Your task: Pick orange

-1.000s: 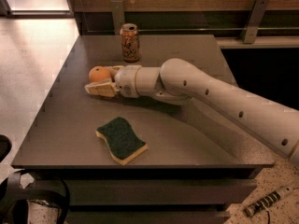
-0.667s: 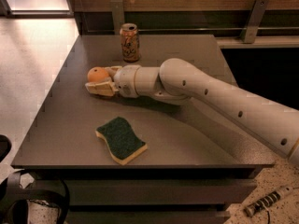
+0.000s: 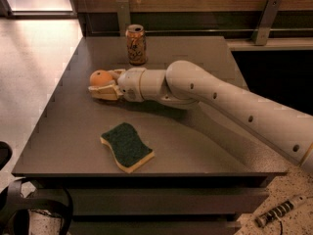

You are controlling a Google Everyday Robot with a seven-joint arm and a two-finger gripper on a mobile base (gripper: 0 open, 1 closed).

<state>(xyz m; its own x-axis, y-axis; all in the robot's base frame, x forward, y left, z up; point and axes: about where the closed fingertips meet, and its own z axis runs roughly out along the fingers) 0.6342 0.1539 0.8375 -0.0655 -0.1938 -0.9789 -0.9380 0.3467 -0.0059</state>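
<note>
The orange (image 3: 100, 77), small and round, sits at the left middle of the dark grey table (image 3: 205, 146). My gripper (image 3: 101, 83) reaches in from the right, low over the table, and its cream fingers (image 3: 103, 92) lie on either side of the orange, closed against it. The orange rests at table height between them. The white arm (image 3: 220, 99) stretches from the right edge across the table to the orange.
An orange-brown patterned drink can (image 3: 136, 44) stands upright just behind the gripper. A green-topped yellow sponge (image 3: 126, 146) lies near the table's front edge. A wall with metal brackets runs behind the table. The floor drops off to the left.
</note>
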